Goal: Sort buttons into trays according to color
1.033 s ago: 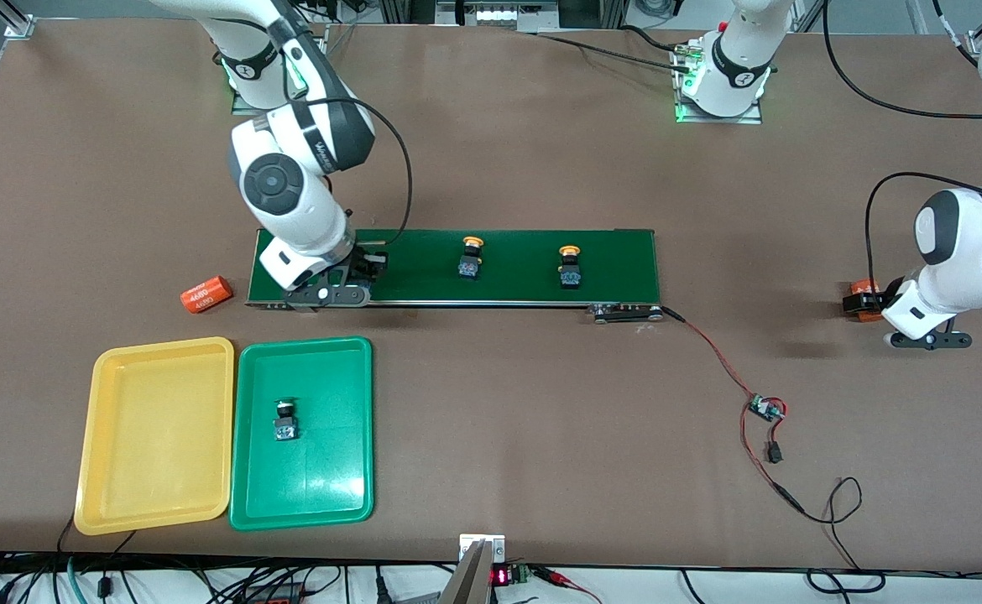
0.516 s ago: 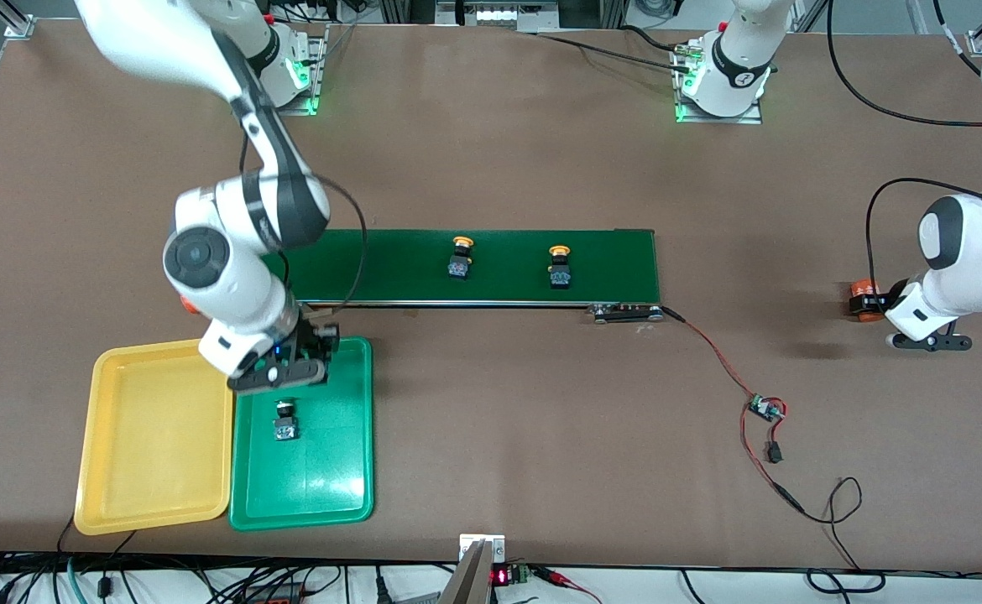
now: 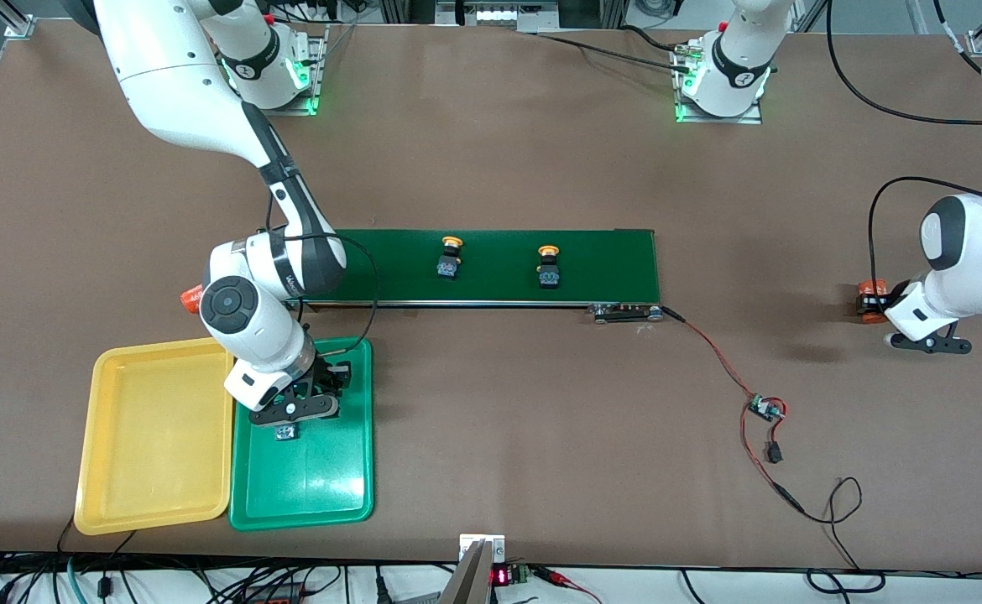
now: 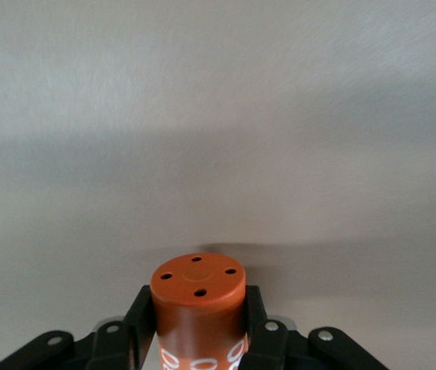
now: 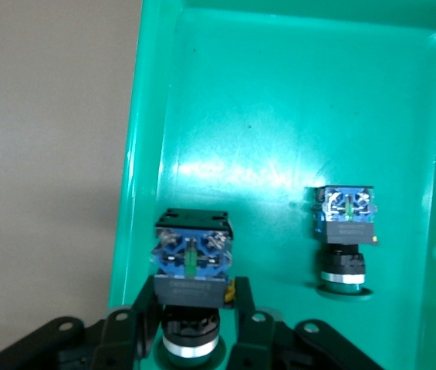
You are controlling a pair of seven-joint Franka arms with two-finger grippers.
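Your right end effector (image 5: pixel 190 327) clamps a blocky black-and-blue button (image 5: pixel 192 262) over the glossy green plastic tray (image 3: pixel 323 486), your left end effector (image 4: pixel 200 343) grips a smooth orange cylinder (image 4: pixel 199 308) near the matte brown worktop's (image 3: pixel 541 419) end edge

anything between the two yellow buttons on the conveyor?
Nothing: the front view shows only bare green conveyor belt between one yellow button and the other yellow button.

Right gripper (image 3: pixel 306 401) hides most of tray button (image 3: pixel 286 432).
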